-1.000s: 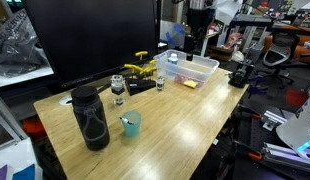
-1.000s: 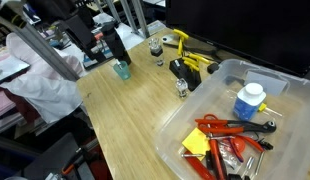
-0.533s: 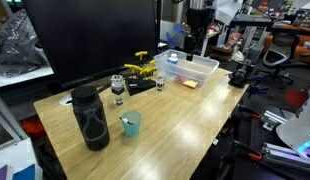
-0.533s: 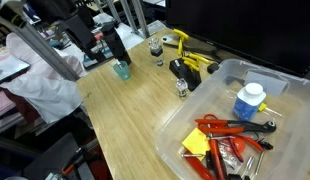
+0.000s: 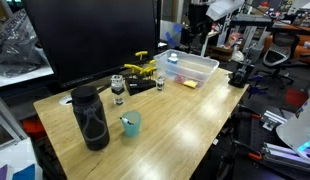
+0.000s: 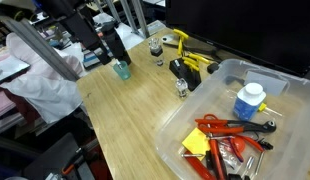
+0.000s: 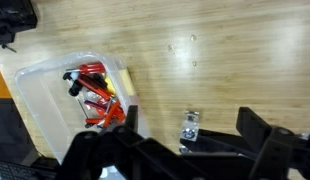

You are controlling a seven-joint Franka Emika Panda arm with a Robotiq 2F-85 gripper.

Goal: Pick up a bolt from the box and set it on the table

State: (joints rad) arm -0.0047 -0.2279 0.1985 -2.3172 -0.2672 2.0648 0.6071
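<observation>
The box (image 5: pixel 190 68) is a shallow clear plastic bin at the far end of the table (image 5: pixel 165 120). In an exterior view the box (image 6: pixel 190 125) holds red-handled pliers (image 6: pixel 225 128), a blue bottle with a white cap (image 6: pixel 249 101) and small metal parts; I cannot make out a single bolt. My gripper (image 5: pixel 201 38) hangs high above the table beside the box. In the wrist view the gripper (image 7: pixel 193 112) is open and empty, with the box (image 7: pixel 45 95) off to its left and bare table (image 7: pixel 225 50) below. A small metal-topped jar (image 7: pixel 190 127) stands on the table between the fingers' line of sight.
A tall black canister (image 5: pixel 90 118) and a teal cup (image 5: pixel 130 124) stand at the near end. Two small jars (image 5: pixel 117 88) (image 5: pixel 160 83) and a black holder with yellow-handled tools (image 5: pixel 143 72) sit mid-table. A large dark monitor (image 5: pixel 90 35) stands behind.
The arm has risen a little beside the box. Nothing on the table has moved.
</observation>
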